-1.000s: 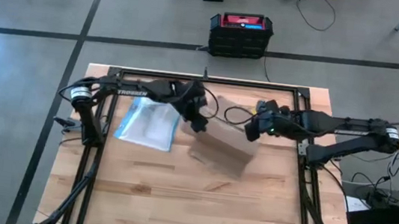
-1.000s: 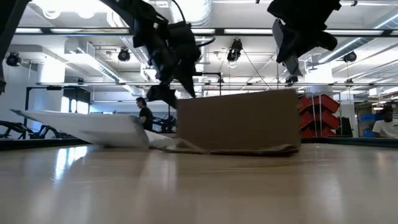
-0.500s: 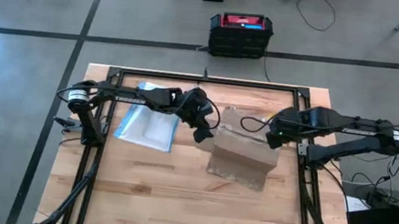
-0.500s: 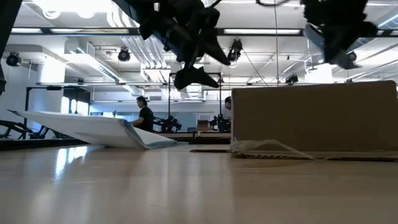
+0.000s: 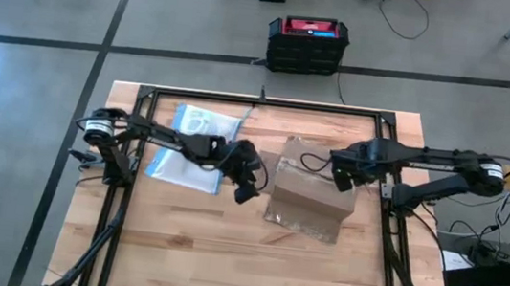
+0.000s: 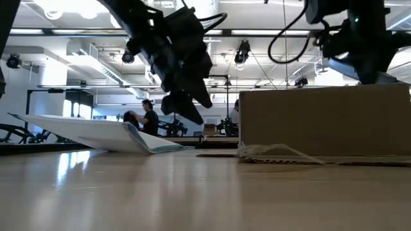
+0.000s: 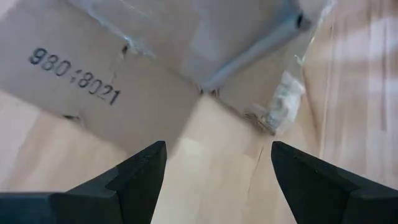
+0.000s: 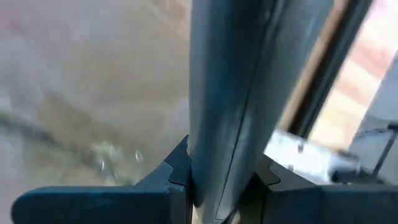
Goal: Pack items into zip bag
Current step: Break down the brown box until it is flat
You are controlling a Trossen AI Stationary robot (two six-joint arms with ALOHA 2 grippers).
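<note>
Left tool (image 5: 245, 192), spread wide and empty, sits mid-frame just right of the bag (image 5: 191, 145); right tool (image 5: 340, 179) pinches a grey stick (image 8: 233, 93) over the box (image 5: 305, 195).

The left end effector (image 5: 247, 193) is seen low over the wooden worktop (image 5: 223, 255), with the zip bag (image 5: 192, 145) behind it and the cardboard box (image 5: 308, 199) beside it. The right end effector (image 5: 340, 180) is positioned over the box's far edge.
</note>
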